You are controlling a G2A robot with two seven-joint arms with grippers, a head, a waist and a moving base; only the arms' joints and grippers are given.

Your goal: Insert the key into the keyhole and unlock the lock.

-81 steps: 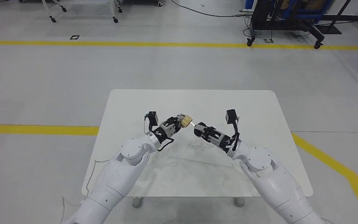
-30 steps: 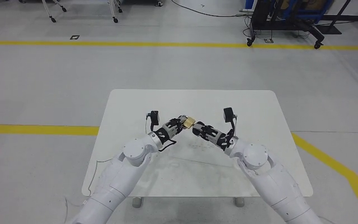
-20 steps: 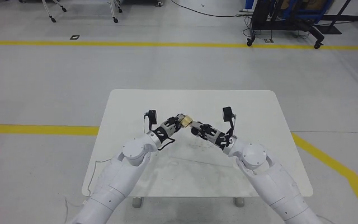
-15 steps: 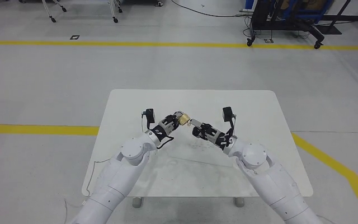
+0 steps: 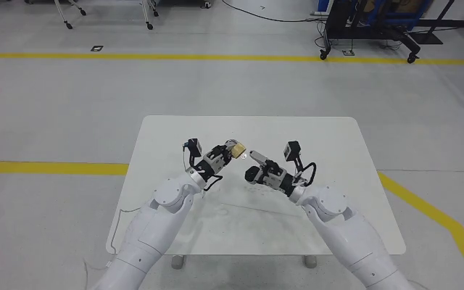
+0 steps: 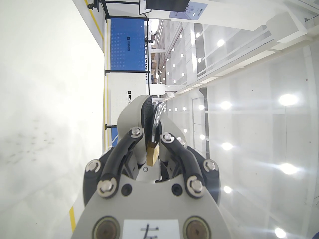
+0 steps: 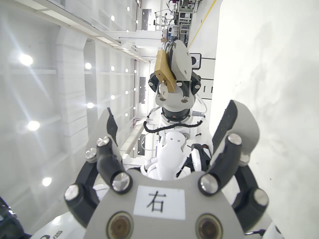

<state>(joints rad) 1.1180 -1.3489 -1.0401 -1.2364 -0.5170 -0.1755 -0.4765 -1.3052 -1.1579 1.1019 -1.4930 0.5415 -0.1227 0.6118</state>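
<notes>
As left gripper (image 6: pixel 154 110) clamps lock (image 7: pixel 163 68), key (image 7: pixel 163 91) inserted; right gripper (image 7: pixel 170 108) agape

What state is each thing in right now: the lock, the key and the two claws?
lock, gripped in mid-air; whether it is locked or unlocked cannot be told
key, in the lock's keyhole, nothing gripping it
left claw, shut on the lock
right claw, open and empty
</notes>
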